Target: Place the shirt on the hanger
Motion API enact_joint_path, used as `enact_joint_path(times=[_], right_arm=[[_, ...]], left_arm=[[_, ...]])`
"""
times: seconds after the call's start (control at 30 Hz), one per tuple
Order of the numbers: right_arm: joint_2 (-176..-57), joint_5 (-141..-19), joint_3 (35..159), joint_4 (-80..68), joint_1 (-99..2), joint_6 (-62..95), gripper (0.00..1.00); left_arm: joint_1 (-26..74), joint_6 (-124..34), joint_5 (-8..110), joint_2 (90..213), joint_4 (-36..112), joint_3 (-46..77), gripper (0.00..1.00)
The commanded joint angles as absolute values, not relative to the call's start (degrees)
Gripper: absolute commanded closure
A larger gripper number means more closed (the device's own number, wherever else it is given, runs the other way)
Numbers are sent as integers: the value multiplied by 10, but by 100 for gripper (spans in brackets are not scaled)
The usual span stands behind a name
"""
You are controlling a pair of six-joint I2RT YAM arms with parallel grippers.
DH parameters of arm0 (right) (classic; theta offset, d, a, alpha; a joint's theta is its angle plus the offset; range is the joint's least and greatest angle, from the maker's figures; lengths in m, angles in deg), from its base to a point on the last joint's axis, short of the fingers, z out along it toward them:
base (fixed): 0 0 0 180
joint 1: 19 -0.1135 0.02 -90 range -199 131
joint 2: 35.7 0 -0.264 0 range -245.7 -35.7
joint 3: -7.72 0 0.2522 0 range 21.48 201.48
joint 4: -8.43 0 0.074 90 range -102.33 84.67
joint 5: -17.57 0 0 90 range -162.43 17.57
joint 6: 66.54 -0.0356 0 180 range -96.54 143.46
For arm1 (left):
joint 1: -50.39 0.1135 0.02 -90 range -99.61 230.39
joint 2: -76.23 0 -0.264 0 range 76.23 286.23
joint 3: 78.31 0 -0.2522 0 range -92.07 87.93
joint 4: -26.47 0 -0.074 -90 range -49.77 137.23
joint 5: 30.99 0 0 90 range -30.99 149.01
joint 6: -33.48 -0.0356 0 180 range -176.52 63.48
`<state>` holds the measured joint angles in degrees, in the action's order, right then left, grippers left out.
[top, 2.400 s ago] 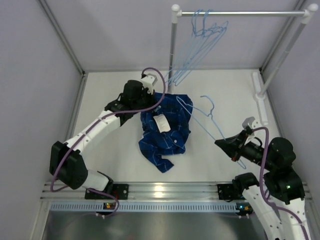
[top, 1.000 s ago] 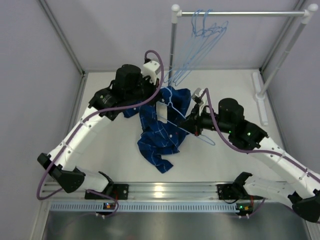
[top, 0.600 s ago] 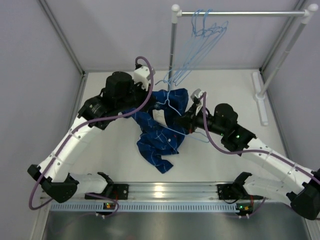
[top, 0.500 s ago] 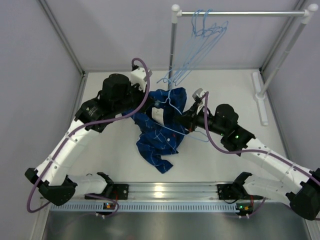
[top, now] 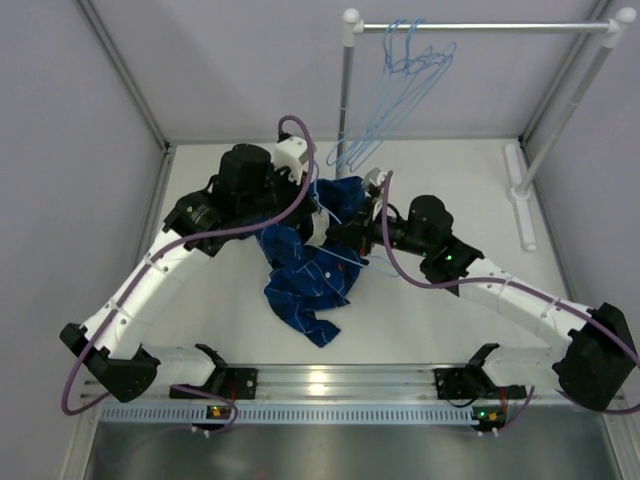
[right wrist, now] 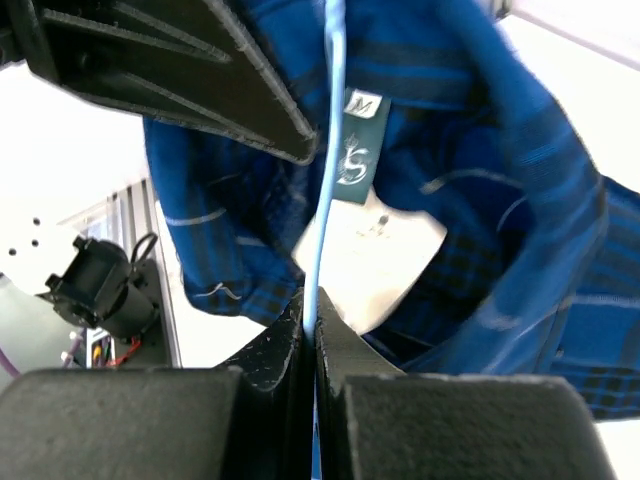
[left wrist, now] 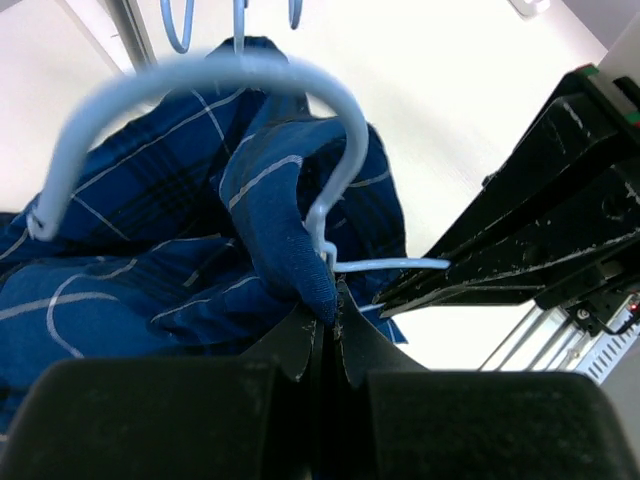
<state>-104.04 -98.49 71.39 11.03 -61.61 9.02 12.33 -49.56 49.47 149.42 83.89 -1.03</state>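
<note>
the left gripper (left wrist: pixel 325 322) is pinching a fold of the plaid shirt (top: pixel 308 285) between its jaws while the right gripper (right wrist: pixel 312 312) is clamping the pale-blue wire hanger (right wrist: pixel 327 150).

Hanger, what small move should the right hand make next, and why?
Probably ease the hanger into the neck opening of the shirt. The right hand is shut on its wire, which runs across that opening, while the left hand pinches a fold of the fabric beside it.
</note>
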Motion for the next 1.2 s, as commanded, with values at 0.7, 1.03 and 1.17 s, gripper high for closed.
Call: enact_joint_path(times=[0.7,1.03,1.17], right_arm=[[-1069,-1017,675,358,-649,74,100],[-1078,-1035,696,383,-650,48,100],[-1091,-1033,696,402,-651,10,100]], left_arm=[[115,-513,455,1490,793,-65,40],[113,-491,554,1487,710,14,80],[113,-481,606,1463,645,75,100]])
